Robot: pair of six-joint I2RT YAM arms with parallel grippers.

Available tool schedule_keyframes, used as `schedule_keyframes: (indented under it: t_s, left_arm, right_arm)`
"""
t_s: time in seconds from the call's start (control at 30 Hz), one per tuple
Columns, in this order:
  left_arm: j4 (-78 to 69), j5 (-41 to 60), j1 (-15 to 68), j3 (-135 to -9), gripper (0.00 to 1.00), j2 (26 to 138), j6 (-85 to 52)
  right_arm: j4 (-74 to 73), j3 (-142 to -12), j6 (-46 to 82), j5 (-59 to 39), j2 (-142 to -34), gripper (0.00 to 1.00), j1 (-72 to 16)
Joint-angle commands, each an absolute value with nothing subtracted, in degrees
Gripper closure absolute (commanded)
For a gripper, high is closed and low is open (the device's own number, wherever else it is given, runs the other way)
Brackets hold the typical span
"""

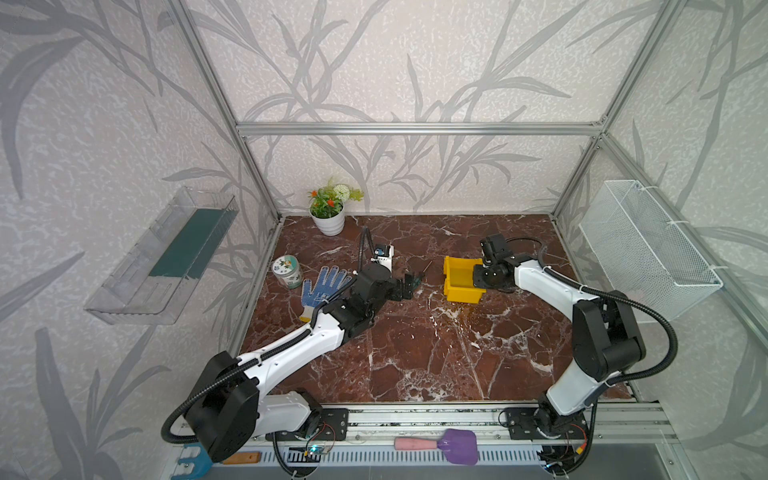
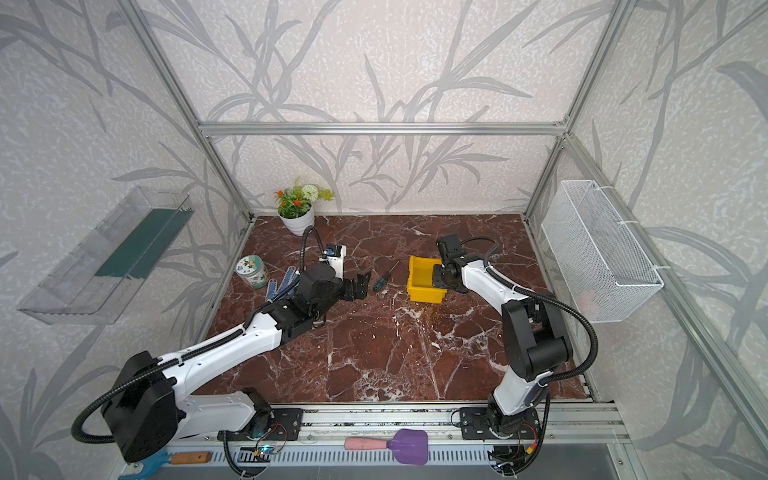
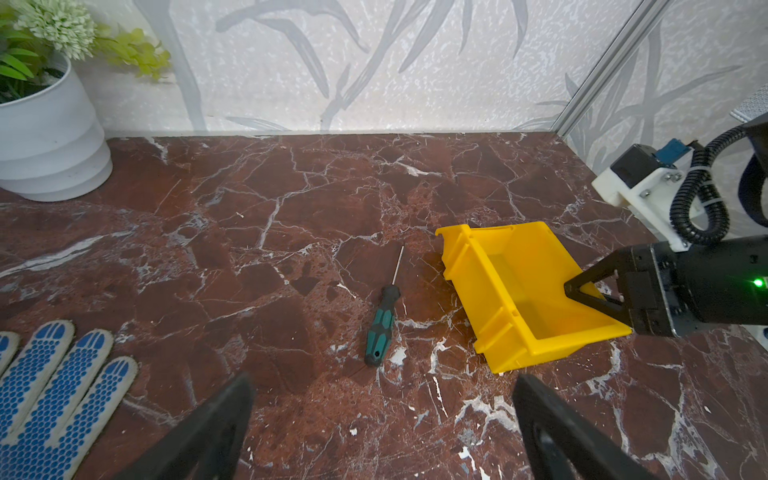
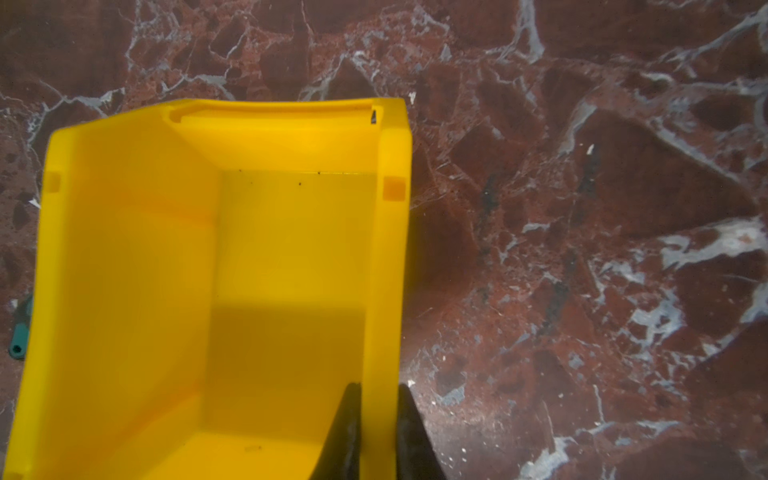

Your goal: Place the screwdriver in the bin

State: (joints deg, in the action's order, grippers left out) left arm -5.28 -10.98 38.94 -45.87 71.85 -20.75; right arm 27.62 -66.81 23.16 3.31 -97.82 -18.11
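Observation:
The screwdriver [image 3: 381,322], with a green-and-black handle and a thin shaft, lies flat on the marble floor, also seen in a top view [image 2: 383,281]. My left gripper [image 3: 382,386] is open just short of the handle's end, with nothing between its fingers; in both top views [image 1: 409,286] [image 2: 361,284] it sits left of the tool. The yellow bin [image 3: 478,282] [image 1: 449,270] [image 2: 415,274] stands just right of the screwdriver. My right gripper [image 4: 379,390] is shut on the bin's side wall [image 4: 382,291], one finger inside and one outside. The bin's inside holds nothing.
A white flowerpot [image 1: 328,222] stands at the back left. A round tin [image 1: 286,271] and a blue-dotted glove [image 1: 324,286] lie beside my left arm. A wire basket [image 1: 648,249] hangs on the right wall, a clear tray [image 1: 162,257] on the left. A purple trowel [image 1: 457,446] lies on the front rail.

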Motion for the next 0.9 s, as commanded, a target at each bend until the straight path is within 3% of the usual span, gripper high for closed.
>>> schedule_keyframes:
  t_s: [0.0,0.2,0.27,0.5,0.87]
  left_arm:
    - [-4.48,-12.55,39.1,-44.93,0.01,69.32,-20.58]
    - [-4.08,-13.18,38.93,-44.48,0.01,68.19,-20.98]
    - [-3.71,-12.72,38.29,-44.43,0.01,67.51,-22.51]
    - [-5.47,0.62,27.41,-40.85,0.01,63.68,-34.96]
    - [-14.42,6.75,20.36,-30.94,0.01,59.94,-44.47]
  right_arm:
    - [31.56,-67.64,23.97,2.53,-98.11,0.91,-18.27]
    - [37.68,-73.37,20.18,8.07,-93.87,0.57,-19.9]
    - [39.51,-76.09,19.17,10.46,-92.83,0.52,-21.8]
    - [31.77,-79.82,21.77,10.74,-94.58,0.47,-32.99]
    - [36.48,-98.12,30.17,6.86,-120.01,0.46,-41.55]
